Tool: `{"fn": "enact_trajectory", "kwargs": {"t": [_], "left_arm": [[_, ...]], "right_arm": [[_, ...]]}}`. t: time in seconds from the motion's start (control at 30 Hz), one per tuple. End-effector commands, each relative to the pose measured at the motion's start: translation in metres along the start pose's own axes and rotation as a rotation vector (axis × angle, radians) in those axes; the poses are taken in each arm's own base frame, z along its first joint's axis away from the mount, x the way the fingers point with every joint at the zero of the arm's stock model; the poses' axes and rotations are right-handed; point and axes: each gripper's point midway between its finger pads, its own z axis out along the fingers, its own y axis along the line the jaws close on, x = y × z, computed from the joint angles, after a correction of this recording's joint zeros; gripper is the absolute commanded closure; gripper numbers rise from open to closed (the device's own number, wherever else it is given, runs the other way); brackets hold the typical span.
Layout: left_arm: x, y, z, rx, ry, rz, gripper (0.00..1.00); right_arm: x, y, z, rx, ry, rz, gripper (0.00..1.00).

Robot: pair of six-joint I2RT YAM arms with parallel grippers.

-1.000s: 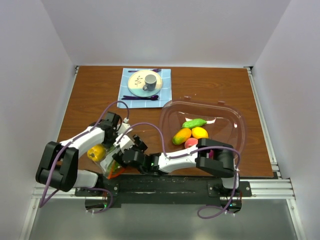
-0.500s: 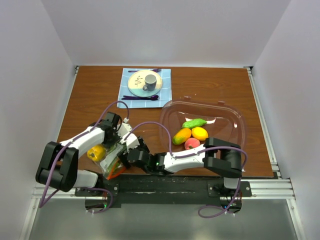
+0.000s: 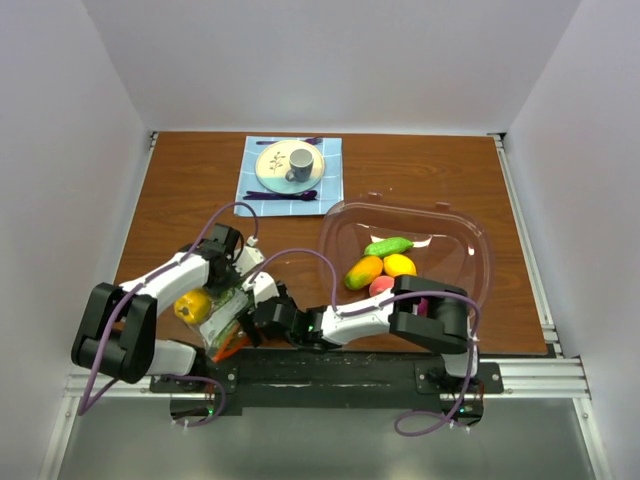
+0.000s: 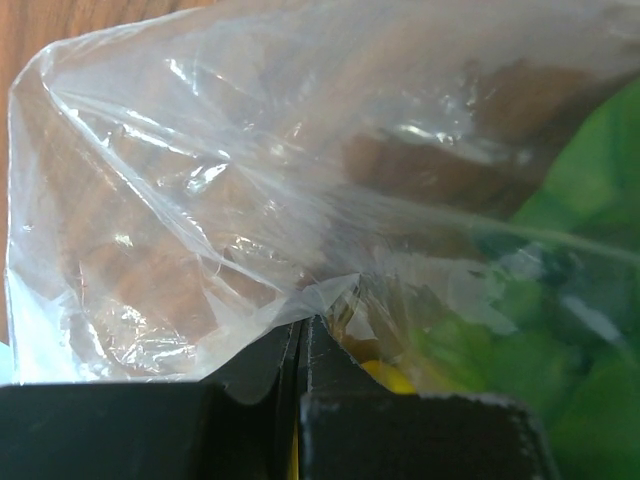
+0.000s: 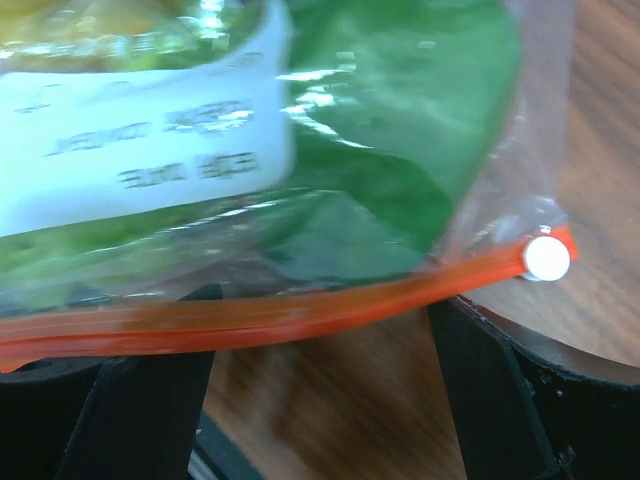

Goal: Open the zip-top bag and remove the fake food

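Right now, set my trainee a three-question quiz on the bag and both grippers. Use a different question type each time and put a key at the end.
1. True or false: the left gripper is shut on plastic of the zip-top bag.
2. In the right wrist view, the white slider sits on the orange-red zipper strip at: A its right end; B its middle; C its left end.
3. Short answer: is the right gripper open or shut?
Key: 1 true; 2 A; 3 open, straddling the strip.
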Motion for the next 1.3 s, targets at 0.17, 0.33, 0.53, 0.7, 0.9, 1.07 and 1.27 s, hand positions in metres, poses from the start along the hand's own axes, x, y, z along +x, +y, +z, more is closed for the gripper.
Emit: {"fn": "enact_trajectory", "kwargs": {"t": [0.17, 0.33, 0.53, 0.7, 0.9, 1.07, 1.27], "left_arm": [[0.010, -0.021, 0.003, 0.096, 0.034, -0.005, 1.00], [0.007, -0.022, 0.004, 0.107, 0.035, -0.014, 1.00], [0.009, -0.021, 0.002, 0.099, 0.036, -0.008, 1.00], [0.011, -0.022, 0.003, 0.097, 0.036, -0.008, 1.00], [0.009, -0.023, 0.002, 0.108, 0.030, -0.007, 1.00], [0.007, -0.020, 0.000, 0.100, 0.026, -0.006, 1.00], [0.009, -0.024, 0.002, 0.113, 0.031, -0.002, 1.00]], "right_arm": [[-0.044, 0.004, -0.031, -0.056, -0.105, 0.111, 0.17], [-0.038, 0.009, -0.030, -0.087, -0.094, 0.117, 0.17], [-0.032, 0.029, -0.028, -0.195, -0.086, 0.138, 0.21], [-0.029, 0.024, -0.021, -0.161, -0.081, 0.126, 0.17], [-0.039, 0.014, -0.010, -0.073, -0.121, 0.098, 0.02], [-0.032, 0.031, -0.009, -0.140, -0.102, 0.085, 0.05], [-0.032, 0.013, -0.007, -0.045, -0.156, 0.094, 0.01]]}}
